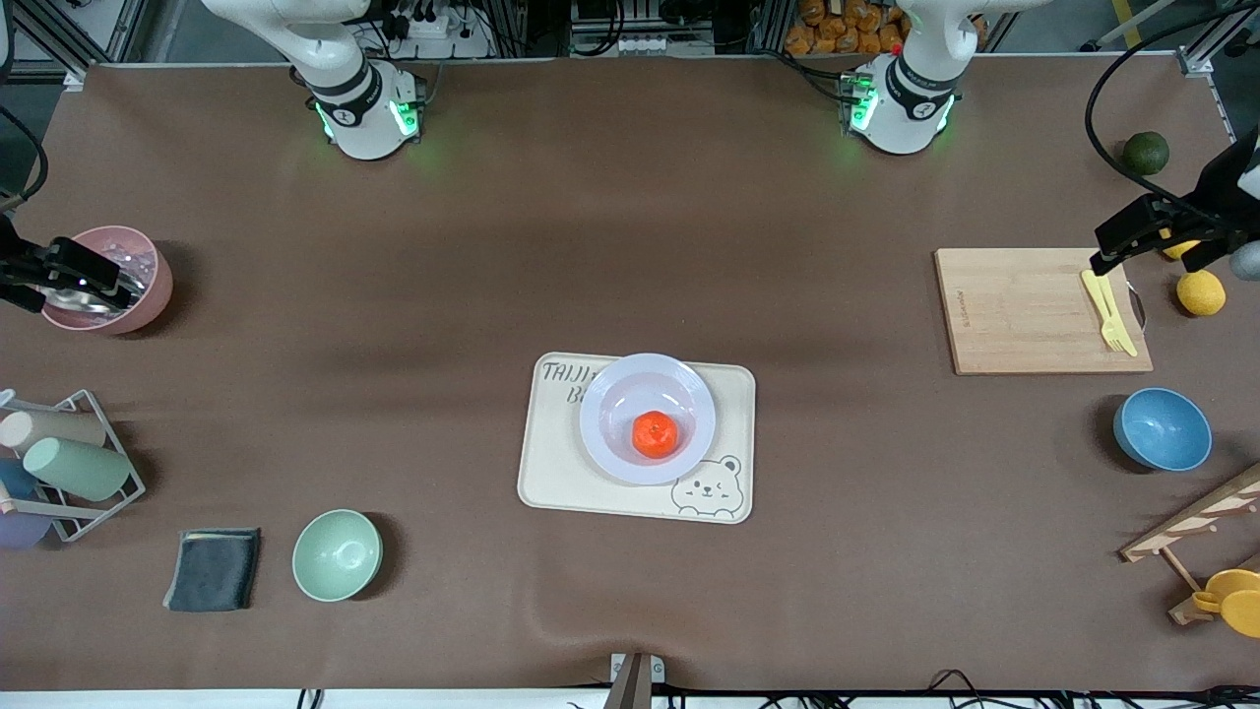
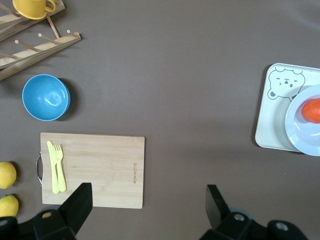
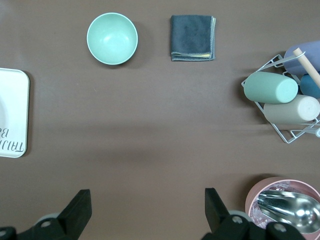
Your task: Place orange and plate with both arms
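The orange (image 1: 655,434) lies in the middle of the lavender-white plate (image 1: 610,394), which rests on the cream bear tray (image 1: 551,473) at the table's centre. Both also show in the left wrist view, the orange (image 2: 312,110) in the plate (image 2: 300,135). My left gripper (image 1: 1152,246) is open and empty, up over the wooden cutting board's edge at the left arm's end (image 2: 148,192). My right gripper (image 1: 69,281) is open and empty, up over the pink bowl at the right arm's end (image 3: 147,197).
The cutting board (image 1: 1034,310) carries a yellow fork and knife (image 1: 1110,313); lemons (image 1: 1201,292), a dark green fruit (image 1: 1146,152), a blue bowl (image 1: 1163,428) and a wooden mug rack (image 1: 1196,522) are near it. Pink bowl (image 1: 118,281), cup rack (image 1: 59,468), grey cloth (image 1: 213,568), green bowl (image 1: 337,554).
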Controlling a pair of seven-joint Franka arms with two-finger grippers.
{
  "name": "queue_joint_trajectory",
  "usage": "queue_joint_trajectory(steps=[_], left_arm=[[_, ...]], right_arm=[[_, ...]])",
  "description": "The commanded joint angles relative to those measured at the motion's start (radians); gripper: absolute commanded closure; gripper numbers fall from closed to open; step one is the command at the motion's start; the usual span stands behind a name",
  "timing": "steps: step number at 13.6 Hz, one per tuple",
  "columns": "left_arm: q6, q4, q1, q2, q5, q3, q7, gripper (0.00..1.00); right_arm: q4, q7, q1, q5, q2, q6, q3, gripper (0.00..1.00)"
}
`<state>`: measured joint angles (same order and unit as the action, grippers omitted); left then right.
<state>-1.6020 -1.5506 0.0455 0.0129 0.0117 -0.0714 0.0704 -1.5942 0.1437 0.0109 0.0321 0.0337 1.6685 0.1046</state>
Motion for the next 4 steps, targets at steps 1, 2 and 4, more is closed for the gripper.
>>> queue_joint_trajectory(steps=[1, 2, 4], left_arm=[[0.028, 0.021, 0.008, -0.001, -0.007, -0.001, -0.023, 0.00], [0.030, 0.021, 0.008, -0.001, -0.007, -0.001, -0.023, 0.00], [0.040, 0.021, 0.007, -0.001, -0.013, -0.002, -0.023, 0.00]], right_arm=[[0.013, 0.005, 0.020, -0.017, -0.003, -0.001, -0.014, 0.00], [0.013, 0.005, 0.020, -0.018, -0.003, -0.001, -0.014, 0.00], [0.013, 0.005, 0.020, -0.017, -0.003, -0.001, -0.014, 0.00]])
